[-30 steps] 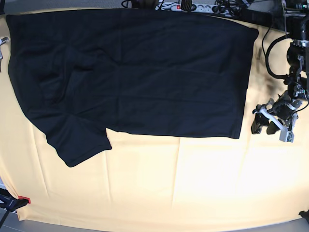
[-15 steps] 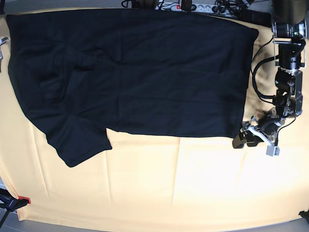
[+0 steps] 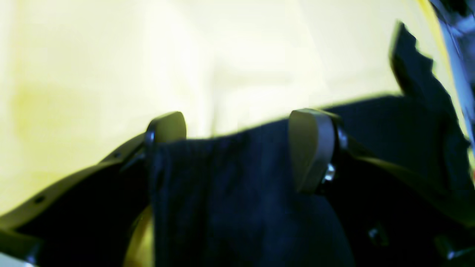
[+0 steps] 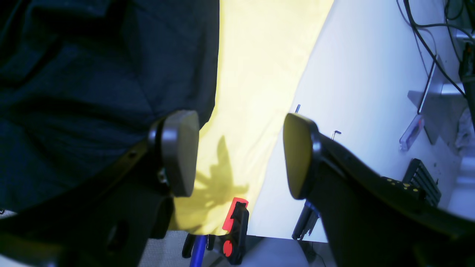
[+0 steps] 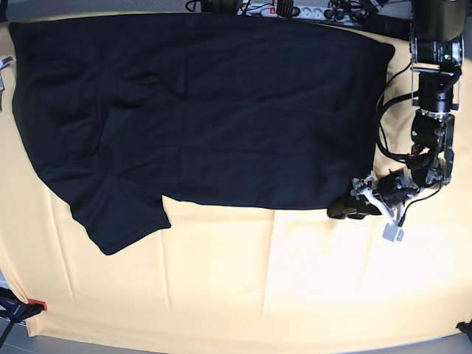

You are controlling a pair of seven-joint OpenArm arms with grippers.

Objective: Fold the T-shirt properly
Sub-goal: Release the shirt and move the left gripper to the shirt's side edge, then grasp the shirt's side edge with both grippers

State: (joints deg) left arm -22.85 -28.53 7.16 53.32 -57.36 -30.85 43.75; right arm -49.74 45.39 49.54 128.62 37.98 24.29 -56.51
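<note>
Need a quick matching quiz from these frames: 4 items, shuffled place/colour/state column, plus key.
Items
1. T-shirt
2. left gripper
3. right gripper
4. clamp

Descriptions
A. red and black, at the edge of the yellow cloth
B. black, spread flat
C. open, at the shirt's bottom hem corner
D. open, over the cloth edge beside the shirt

Pairs: 1-B, 2-C, 3-D, 4-A

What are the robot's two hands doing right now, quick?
Left gripper: jaws open around the T-shirt edge, not clamped.
Right gripper: jaws open, holding nothing.
</note>
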